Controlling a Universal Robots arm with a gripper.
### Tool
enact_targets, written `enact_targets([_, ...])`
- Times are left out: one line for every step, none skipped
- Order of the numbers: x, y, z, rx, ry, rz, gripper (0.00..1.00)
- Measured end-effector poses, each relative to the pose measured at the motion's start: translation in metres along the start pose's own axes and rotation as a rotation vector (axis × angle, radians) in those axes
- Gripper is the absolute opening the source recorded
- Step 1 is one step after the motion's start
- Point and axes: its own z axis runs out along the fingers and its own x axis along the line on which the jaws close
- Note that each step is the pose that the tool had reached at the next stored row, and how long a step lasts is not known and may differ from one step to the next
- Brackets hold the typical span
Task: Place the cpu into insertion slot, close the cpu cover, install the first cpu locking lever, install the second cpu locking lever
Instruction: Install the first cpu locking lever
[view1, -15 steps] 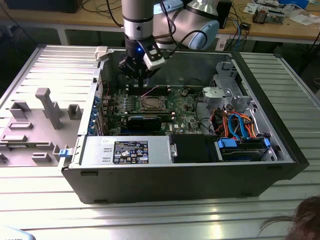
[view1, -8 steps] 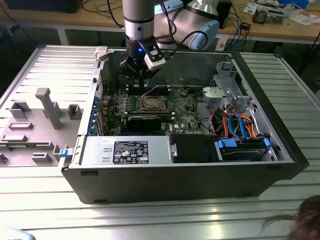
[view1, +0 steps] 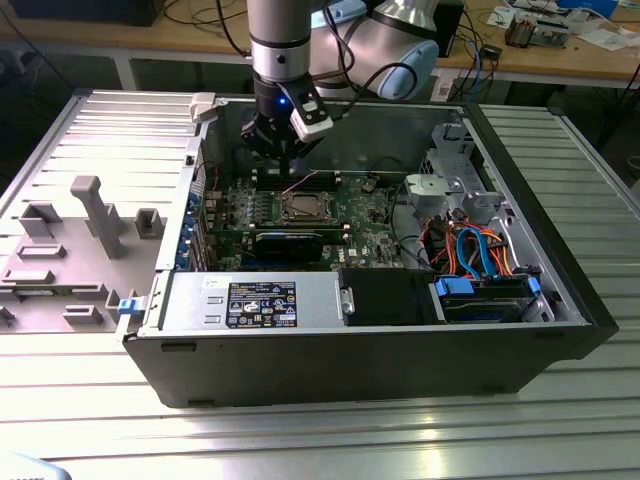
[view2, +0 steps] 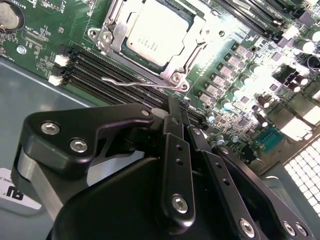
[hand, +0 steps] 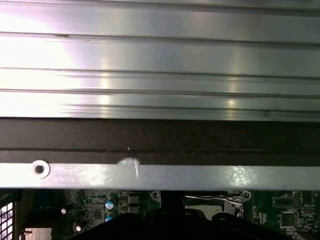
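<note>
In the second wrist view the cpu (view2: 155, 30) lies in the insertion slot (view2: 176, 78), its silvery-grey top showing. The cpu cover (view2: 112, 35) is down flat around it. A thin wire locking lever (view2: 132, 83) sticks out unlatched from the socket's corner over the memory slots. My gripper (view2: 173, 105) hovers just off that corner, black fingers (view2: 175, 150) pressed together with nothing between them. In the exterior view the gripper (view1: 282, 165) hangs inside the open case, just behind the cpu (view1: 305, 207) on the green motherboard (view1: 370, 215).
The computer case (view1: 380, 350) stands open on a slatted metal table (view1: 300, 430). Its walls surround the board. A black card (view1: 290, 243) lies in front of the socket, with a drive cage and orange and blue cables (view1: 470, 250) at the exterior view's right. Grey fixtures (view1: 90, 215) stand at the left.
</note>
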Motion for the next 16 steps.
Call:
enact_targets([-0.0006, 0.0003, 0.0004, 0.0000, 0.0001, 0.000, 0.11])
enact_targets([-0.0013, 0.0007, 0.0012, 0.0000, 0.0003, 0.000, 0.11])
enact_targets([-0.0017, 0.0012, 0.0021, -0.0001, 0.0004, 0.000, 0.11])
enact_targets([-0.0019, 0.0020, 0.0038, 0.0000, 0.0006, 0.000, 0.11])
enact_targets([-0.0021, 0.0031, 0.0055, 0.0000, 0.0009, 0.000, 0.11])
enact_targets([-0.0023, 0.0041, 0.0079, 0.0001, 0.0010, 0.000, 0.11])
enact_targets([-0.0033, 0.0055, 0.0105, 0.0015, 0.0015, -0.001, 0.11])
enact_targets([-0.0040, 0.0059, 0.0115, 0.0037, 0.0016, -0.002, 0.11])
enact_targets([-0.0058, 0.0061, 0.0134, 0.0111, 0.0022, -0.005, 0.11])
enact_targets([-0.0065, 0.0061, 0.0143, 0.0208, 0.0027, -0.006, 0.11])
enact_targets([-0.0079, 0.0062, 0.0156, 0.0306, 0.0030, -0.008, 0.11])
enact_targets([-0.0093, 0.0069, 0.0169, 0.0310, 0.0036, -0.009, 0.11])
enact_targets([-0.0098, 0.0075, 0.0181, 0.0310, 0.0040, -0.010, 0.11])
enact_targets([-0.0099, 0.0078, 0.0188, 0.0309, 0.0040, -0.011, 0.11])
enact_targets([-0.0100, 0.0079, 0.0194, 0.0309, 0.0040, -0.012, 0.11])
enact_targets([-0.0103, 0.0080, 0.0203, 0.0308, 0.0040, -0.013, 0.11])
